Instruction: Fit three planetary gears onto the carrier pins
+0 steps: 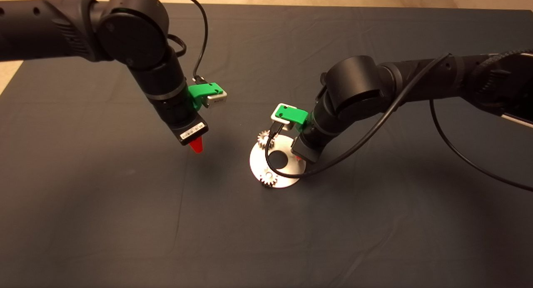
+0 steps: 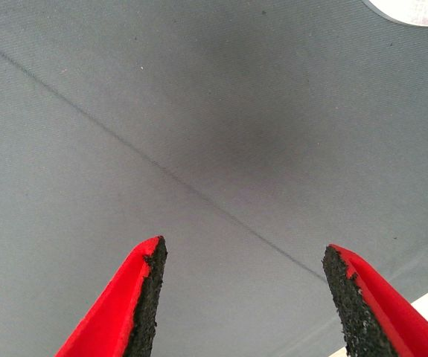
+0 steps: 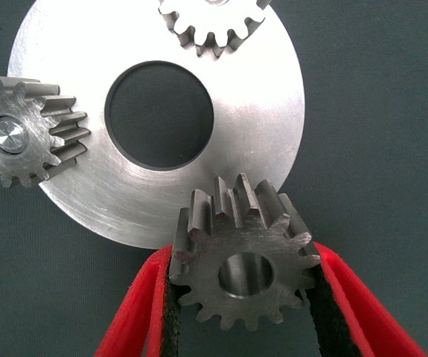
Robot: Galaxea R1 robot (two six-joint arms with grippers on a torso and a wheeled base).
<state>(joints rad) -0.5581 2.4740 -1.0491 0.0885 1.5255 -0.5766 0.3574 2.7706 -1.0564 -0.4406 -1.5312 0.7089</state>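
Right gripper hung over the disc, pinching a gear; its pin was hidden; left gripper hovered over the mat, fingers apart, empty.

In the head view the right claw and the gear it grips are hidden under the arm's wrist, which also covers the right part of the disc. The right wrist view's edges cut off both seated gears. Whether the gripped gear sits over a pin cannot be told.
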